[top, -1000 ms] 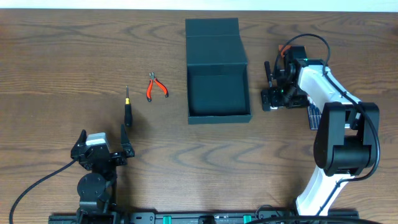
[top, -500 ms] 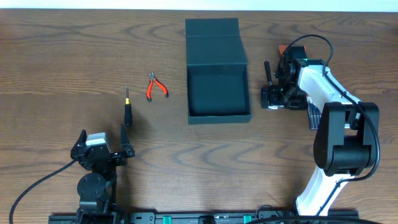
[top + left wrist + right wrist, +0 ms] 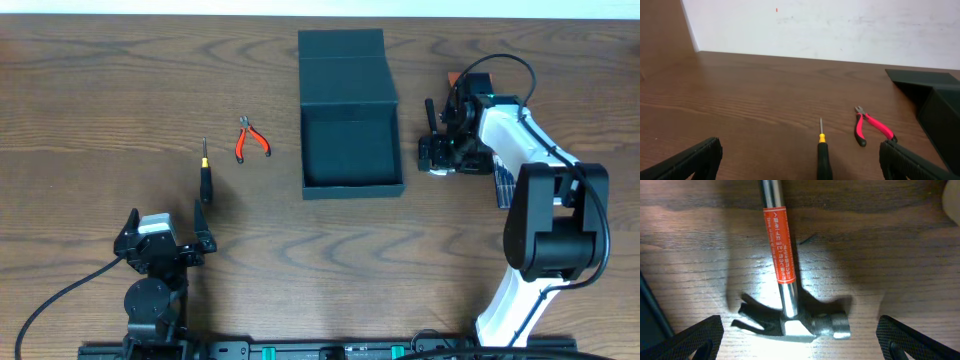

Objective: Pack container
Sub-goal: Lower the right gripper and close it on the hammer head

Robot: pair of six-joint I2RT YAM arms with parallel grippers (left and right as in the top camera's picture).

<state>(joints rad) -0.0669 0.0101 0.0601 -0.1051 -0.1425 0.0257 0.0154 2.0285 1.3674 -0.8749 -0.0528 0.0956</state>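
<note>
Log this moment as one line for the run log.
container: lid open, empty | right end effector: open above hammer | left end effector: open, holding nothing | pliers, screwdriver: on table left of container

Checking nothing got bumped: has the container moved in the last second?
No. In the overhead view the container lies where it did, with the same gap to the red pliers and the screwdriver.

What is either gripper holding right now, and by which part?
Nothing. The right gripper hangs open over the hammer near its head, and the left gripper is open, short of the screwdriver.
</note>
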